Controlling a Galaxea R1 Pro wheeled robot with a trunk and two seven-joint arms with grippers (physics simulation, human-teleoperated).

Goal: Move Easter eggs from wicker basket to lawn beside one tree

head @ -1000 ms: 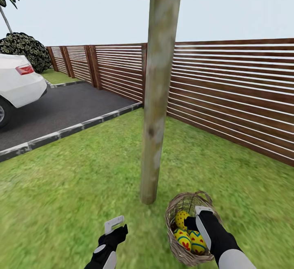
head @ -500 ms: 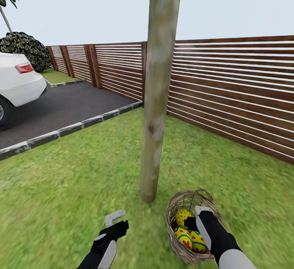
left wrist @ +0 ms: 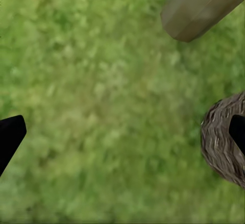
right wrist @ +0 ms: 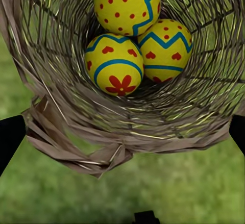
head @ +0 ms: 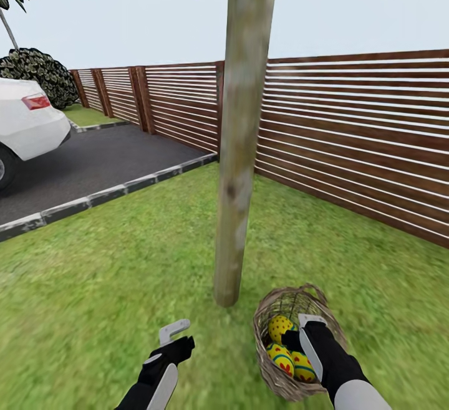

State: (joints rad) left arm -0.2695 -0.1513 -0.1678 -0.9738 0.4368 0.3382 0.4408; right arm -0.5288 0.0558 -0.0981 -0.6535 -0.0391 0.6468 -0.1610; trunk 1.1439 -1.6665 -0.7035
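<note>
Grass of the bright green lawn runs from the dark grey driveway at ten o'clock to the brown slatted wooden fence at two o'clock. The tall pale grey-tan tree trunk rises at twelve o'clock, its foot set in the turf. Just beside that foot, at five o'clock in the head view, the round brown-grey wicker basket rests on the grass, with all three yellow Easter eggs with red marks and blue zigzag bands clustered inside, touching one another. The black right gripper reaches over the basket's rim; its fingertips stand wide apart in the wrist view, gripping nothing. The black left gripper hangs over bare grass at seven o'clock, fingers likewise spread and empty. A white car is parked at nine o'clock.
</note>
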